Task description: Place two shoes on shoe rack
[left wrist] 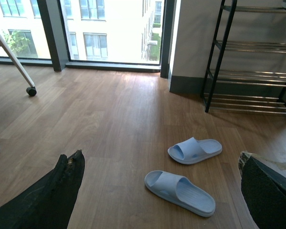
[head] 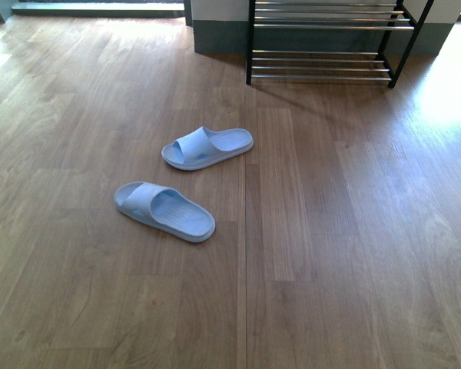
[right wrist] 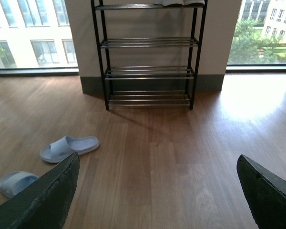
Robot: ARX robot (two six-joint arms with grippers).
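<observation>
I am seeing both grippers only in the wrist views. The left gripper (left wrist: 157, 160) is hanging over the floor (head: 346, 254) with its jaws wide apart, holding nothing. The right gripper (right wrist: 157, 162) is hanging the same way, jaws wide and empty.

Closest to me, the near slide (head: 164, 211) is lying flat on the wood, sole down. It is pale blue rubber with one broad strap. Its length is running on a slant, toe pointing left and a bit away, heel pointing right and toward me.

Just past it, not touching, the far slide (head: 208, 147) is looking the same. It is lying almost sideways, toe left, heel right toward the rack.

Farthest off, to the right, the shoe rack (head: 326, 46) is standing by the wall (head: 219, 23), with black sides and shiny bars running sideways.
</observation>
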